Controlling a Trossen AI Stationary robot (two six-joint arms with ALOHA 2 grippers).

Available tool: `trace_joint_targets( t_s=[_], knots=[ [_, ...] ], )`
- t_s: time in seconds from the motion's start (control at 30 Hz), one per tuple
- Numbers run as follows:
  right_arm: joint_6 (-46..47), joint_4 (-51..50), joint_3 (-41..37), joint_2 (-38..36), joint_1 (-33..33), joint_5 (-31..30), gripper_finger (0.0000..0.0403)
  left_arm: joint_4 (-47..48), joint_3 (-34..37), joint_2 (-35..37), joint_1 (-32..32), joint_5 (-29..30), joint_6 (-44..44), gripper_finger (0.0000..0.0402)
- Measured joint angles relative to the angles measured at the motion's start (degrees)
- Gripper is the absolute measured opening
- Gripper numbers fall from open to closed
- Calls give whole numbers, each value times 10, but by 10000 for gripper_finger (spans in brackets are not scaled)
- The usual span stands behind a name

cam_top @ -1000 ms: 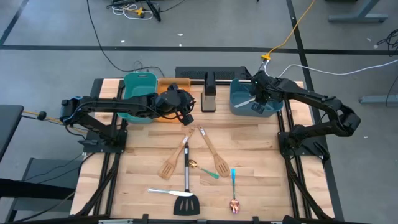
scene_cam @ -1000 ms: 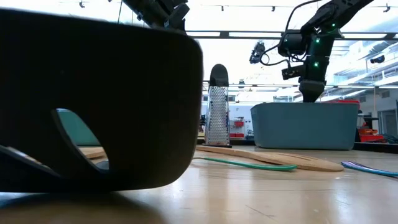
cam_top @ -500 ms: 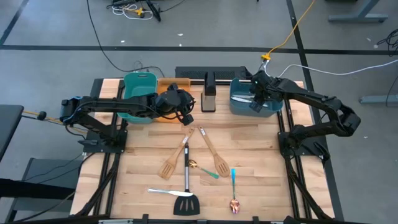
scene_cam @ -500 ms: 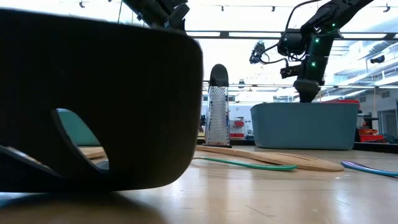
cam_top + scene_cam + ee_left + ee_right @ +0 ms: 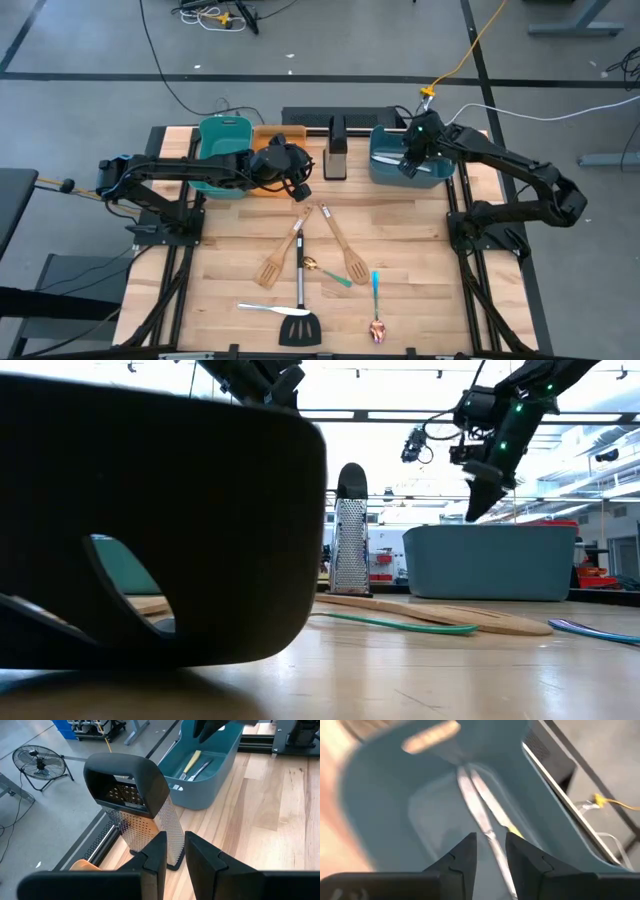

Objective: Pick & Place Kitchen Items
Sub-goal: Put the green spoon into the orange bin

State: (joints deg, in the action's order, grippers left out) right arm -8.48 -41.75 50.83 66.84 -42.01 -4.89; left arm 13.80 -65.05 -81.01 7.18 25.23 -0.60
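**Asker:** Two arms are at work here? Start with the biggest things.

**Describer:** Yes. A pale wooden surface (image 5: 430, 260) carries everything. Three bins stand along its far edge: a teal bin (image 5: 222, 130), an orange bin (image 5: 268, 135) and a blue bin (image 5: 376, 160), with a metal grater (image 5: 335, 158) upright between the orange and blue ones.

**Asker:** Where are the end effectors?

**Describer:** The right end effector (image 5: 408, 160) hangs above the blue bin, tilted, partly open and holding nothing. Two silver knives (image 5: 480, 815) and a wooden handle (image 5: 430, 735) lie in the bin beneath it. The left end effector (image 5: 297, 188) hovers just in front of the orange bin, beside the grater. It is partly open and holds nothing.

**Asker:** And the loose utensils?

**Describer:** They lie mid-surface, toward the near edge from both arms. Two wooden spatulas (image 5: 282, 250) nearly meet at their handle ends and fan apart, each lying diagonally. A black slotted turner (image 5: 300, 327) lies with its steel handle running front to back. A silver knife (image 5: 262, 308) lies crosswise beside it. Then come a green-handled spoon (image 5: 328, 274) and a blue-handled spoon (image 5: 375, 288) with a copper bowl (image 5: 377, 328).

**Asker:** Which arm is nearer?

**Describer:** The left, I judge. The spatula handles point almost at its end effector, just nearward of it. The blue-handled spoon sits more toward the right arm's side, well apart from its end effector.
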Motion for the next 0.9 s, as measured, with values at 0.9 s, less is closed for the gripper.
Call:
trace_joint_targets(
  t_s=[0.9],
  knots=[
    [192, 199, 1, -110, 294, 135, 87, 13, 0, 0, 0, 0, 0, 73]
  ],
)
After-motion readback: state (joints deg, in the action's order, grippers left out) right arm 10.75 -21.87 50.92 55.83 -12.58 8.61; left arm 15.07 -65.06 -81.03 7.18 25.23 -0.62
